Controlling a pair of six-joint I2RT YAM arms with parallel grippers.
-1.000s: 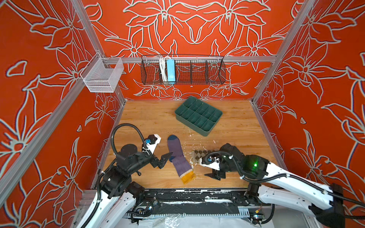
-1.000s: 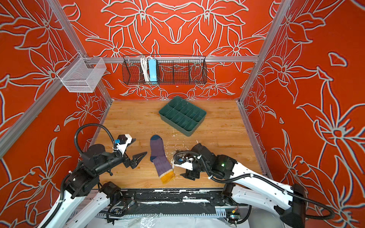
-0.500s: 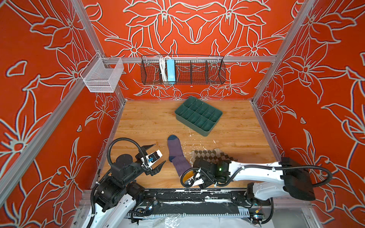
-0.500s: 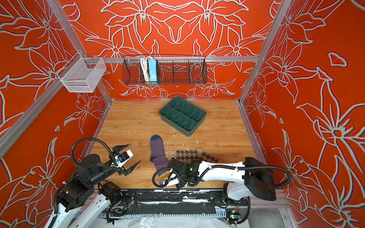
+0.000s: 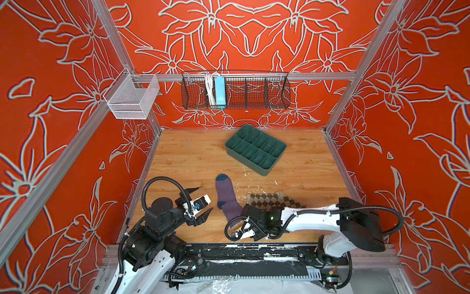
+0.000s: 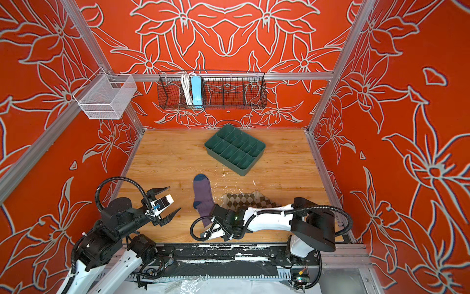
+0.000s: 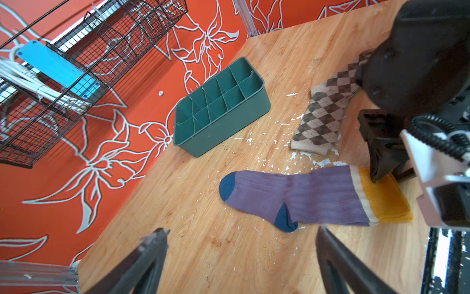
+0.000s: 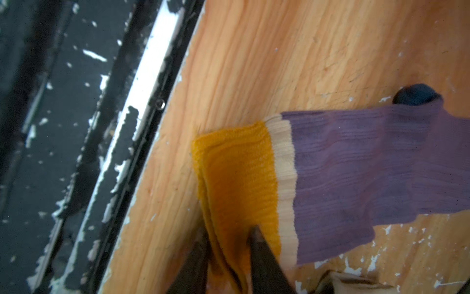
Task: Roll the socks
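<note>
The right gripper (image 8: 229,244) has come down and now pinches the purple sock (image 7: 300,196) by its yellow cuff at the table's near edge — rolling can start. Left gripper (image 5: 201,201) hangs released beside it.

Wooden table (image 5: 193,157): two socks (image 5: 227,197), green tray (image 5: 255,149).
</note>
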